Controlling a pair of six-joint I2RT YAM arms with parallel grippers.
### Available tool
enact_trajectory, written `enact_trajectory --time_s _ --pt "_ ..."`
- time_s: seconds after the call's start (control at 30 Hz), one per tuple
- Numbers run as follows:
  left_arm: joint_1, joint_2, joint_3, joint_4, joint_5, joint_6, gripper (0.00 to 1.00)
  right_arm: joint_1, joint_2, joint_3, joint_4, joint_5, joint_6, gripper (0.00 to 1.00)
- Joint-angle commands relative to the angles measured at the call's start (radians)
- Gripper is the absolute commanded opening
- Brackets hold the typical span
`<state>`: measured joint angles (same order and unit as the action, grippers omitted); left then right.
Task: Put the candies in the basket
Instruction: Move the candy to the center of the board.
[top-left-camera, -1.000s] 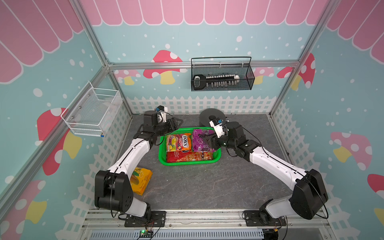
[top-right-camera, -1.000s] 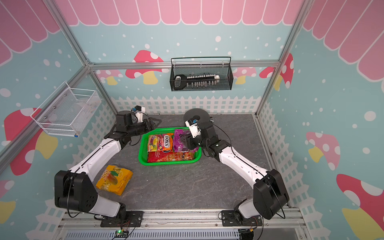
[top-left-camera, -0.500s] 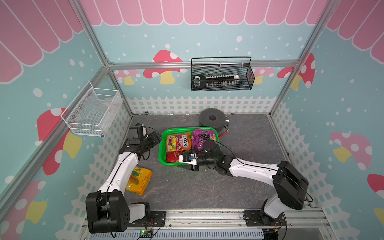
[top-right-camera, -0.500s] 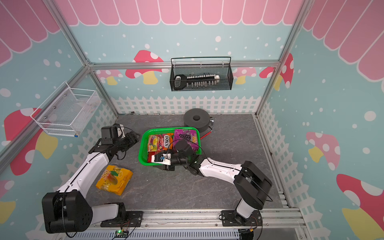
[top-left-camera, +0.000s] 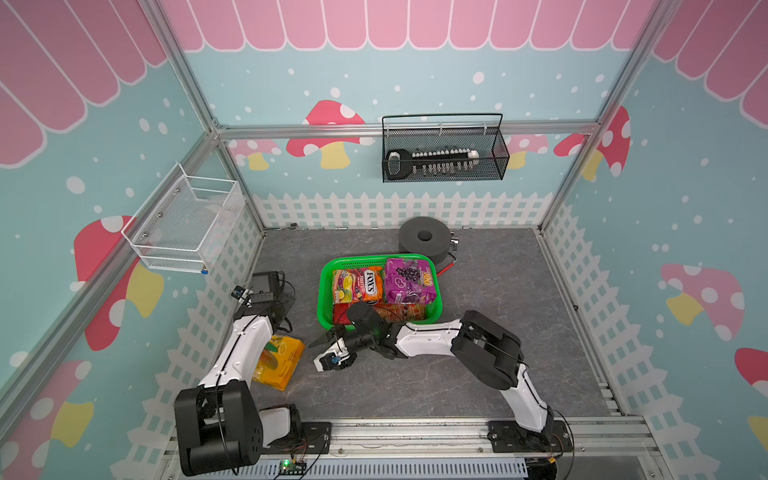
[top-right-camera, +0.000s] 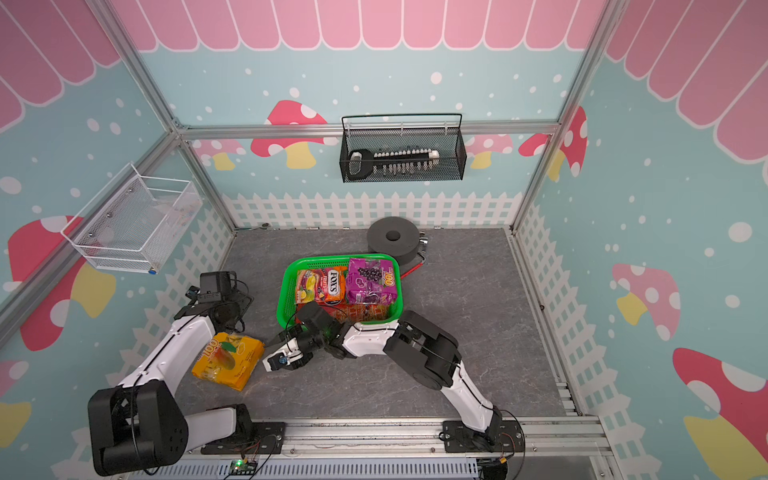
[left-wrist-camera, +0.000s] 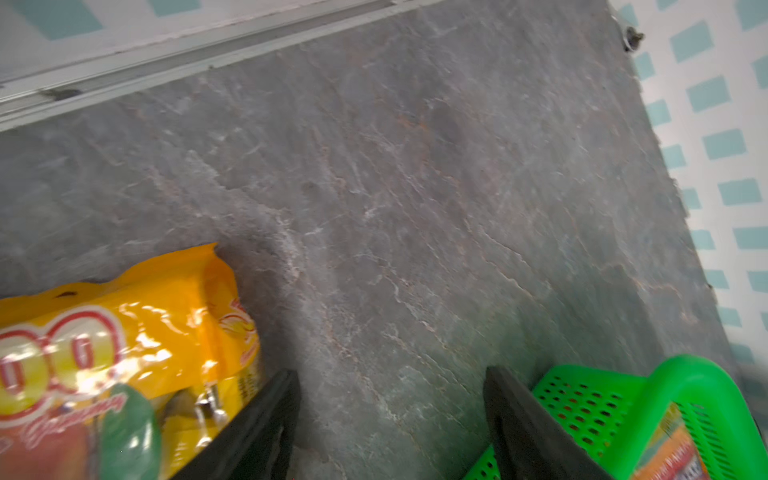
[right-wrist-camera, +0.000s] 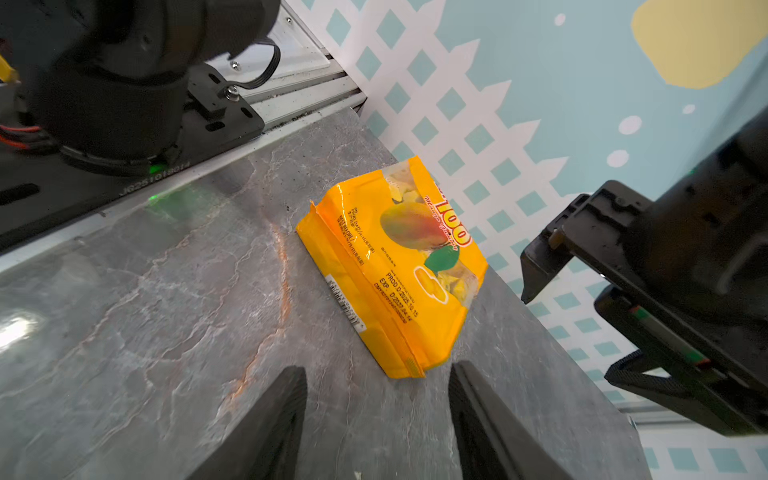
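Observation:
The green basket (top-left-camera: 325, 291) (top-right-camera: 284, 291) stands mid-table holding the FOX'S bag (top-left-camera: 359, 284), a purple bag (top-left-camera: 409, 280) and a red bag (top-left-camera: 401, 311). A yellow-orange candy bag (top-right-camera: 228, 359) (right-wrist-camera: 390, 266) lies flat on the table, front-left of the basket. My right gripper (top-left-camera: 320, 340) (right-wrist-camera: 378, 399) is low over the table just right of that bag. It is open, and the bag's corner lies just ahead of its fingertips. My left gripper (top-right-camera: 232, 318) (left-wrist-camera: 390, 399) hovers open over bare table between this bag (left-wrist-camera: 124, 340) and the basket (left-wrist-camera: 681, 386).
A dark grey round spool (top-left-camera: 424, 241) with a red cable sits behind the basket. A black wire basket (top-left-camera: 442, 153) hangs on the back wall and a white mesh one (top-left-camera: 187, 224) on the left wall. The left arm's base (right-wrist-camera: 104, 104) stands by the front rail.
My right arm has swung from the basket's back edge to the front left, toward the yellow-orange bag, and its jaws have widened. My left arm has drawn back from the basket to the left.

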<state>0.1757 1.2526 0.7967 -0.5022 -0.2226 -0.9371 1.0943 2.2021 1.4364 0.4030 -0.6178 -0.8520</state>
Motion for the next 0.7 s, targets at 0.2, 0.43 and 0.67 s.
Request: enact_trajectory --time_s 0.2,0.43,0.67 --pt "0.144 0.068 -0.013 -0.035 -0.004 -0.089 0.72 0.044 0.246 0.358 -0.216 0.043 -0.058 0.61" --pt "0.145 0.053 -0.039 -0.026 0.007 -0.088 0.73 0.050 0.365 0.536 -0.358 0.063 -0.045 0.48" --pt "0.150 0.068 -0.036 -0.016 0.031 -0.065 0.72 0.053 0.311 0.475 -0.444 0.065 -0.145 0.17"
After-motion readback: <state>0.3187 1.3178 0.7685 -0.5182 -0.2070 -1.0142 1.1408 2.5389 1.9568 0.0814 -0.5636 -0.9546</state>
